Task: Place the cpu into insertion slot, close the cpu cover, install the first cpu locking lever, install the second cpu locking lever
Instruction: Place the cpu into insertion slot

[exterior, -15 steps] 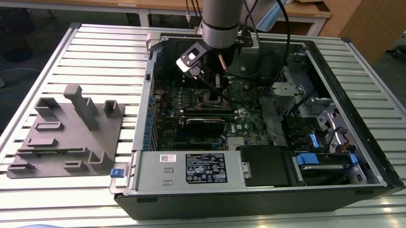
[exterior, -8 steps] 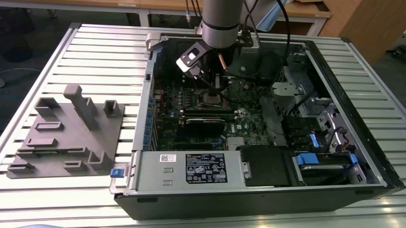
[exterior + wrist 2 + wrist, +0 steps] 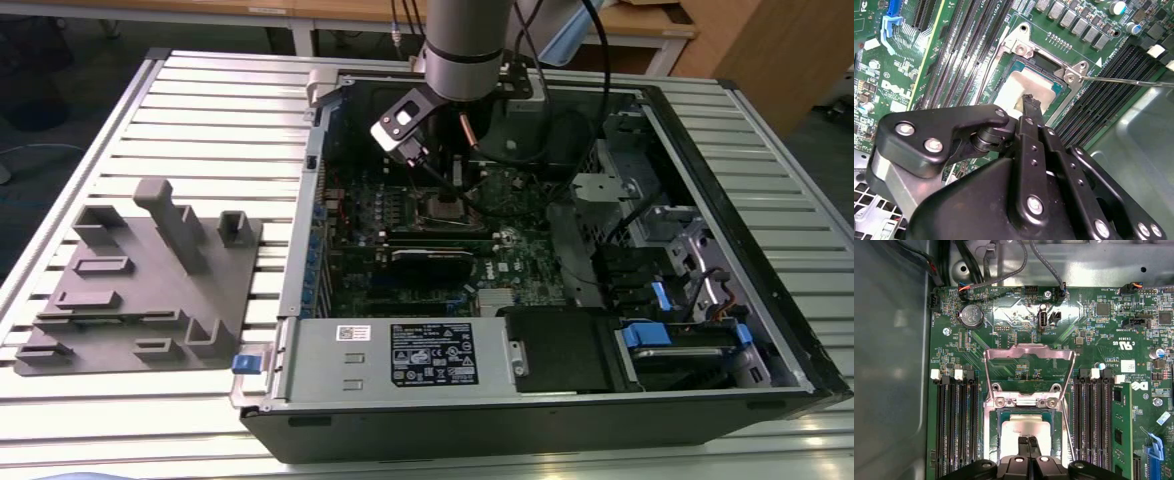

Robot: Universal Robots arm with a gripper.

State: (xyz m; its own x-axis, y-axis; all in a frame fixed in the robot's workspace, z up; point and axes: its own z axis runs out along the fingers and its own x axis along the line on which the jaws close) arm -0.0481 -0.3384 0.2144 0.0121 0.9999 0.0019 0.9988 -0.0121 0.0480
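The cpu (image 3: 1026, 427), a small square chip with a silver top, lies flat in the insertion slot (image 3: 998, 432) on the green motherboard. My gripper (image 3: 1028, 442) is shut, and its narrow black fingertips rest together on the chip's top. In the second wrist view the gripper (image 3: 1030, 102) touches the cpu (image 3: 1019, 85) near its edge. The cpu cover (image 3: 1029, 351), a thin silver frame, stands open, hinged back from the socket. A thin wire locking lever (image 3: 1124, 80) sticks out sideways, unlatched. In the exterior view the gripper (image 3: 458, 192) hangs over the insertion slot (image 3: 447, 212) inside the open case.
Long black memory slots (image 3: 954, 425) flank the socket on both sides (image 3: 1099, 425). Cables (image 3: 1004, 270) run along the case wall beyond the board. A power supply (image 3: 400, 355) and a drive cage with blue tabs (image 3: 667, 330) fill the case front. A grey fixture block (image 3: 147, 280) sits at the exterior view's left.
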